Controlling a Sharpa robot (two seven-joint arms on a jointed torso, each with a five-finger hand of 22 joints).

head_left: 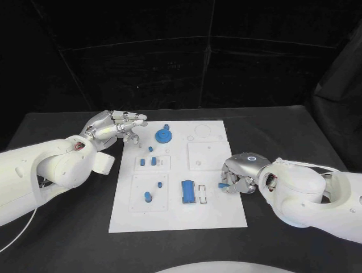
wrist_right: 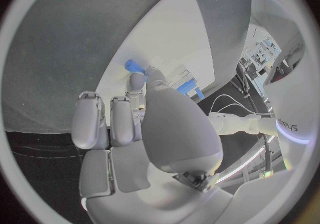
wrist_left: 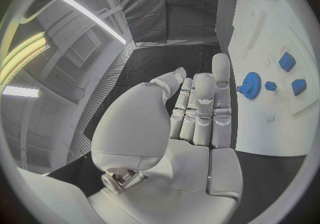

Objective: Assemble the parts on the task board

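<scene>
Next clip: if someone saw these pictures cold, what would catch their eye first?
Probably the white task board lying in the middle of the black table, dotted with small blue parts, above all the round blue gear near its far edge. Next, the two silver hands flanking it: the left hand hovers at the far left corner with nothing in it, while the right hand at the right edge pinches a small blue part.

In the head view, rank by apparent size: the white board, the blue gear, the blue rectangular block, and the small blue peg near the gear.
1. White board
2. Blue rectangular block and blue gear: look alike, no clear order
3. Small blue peg
</scene>
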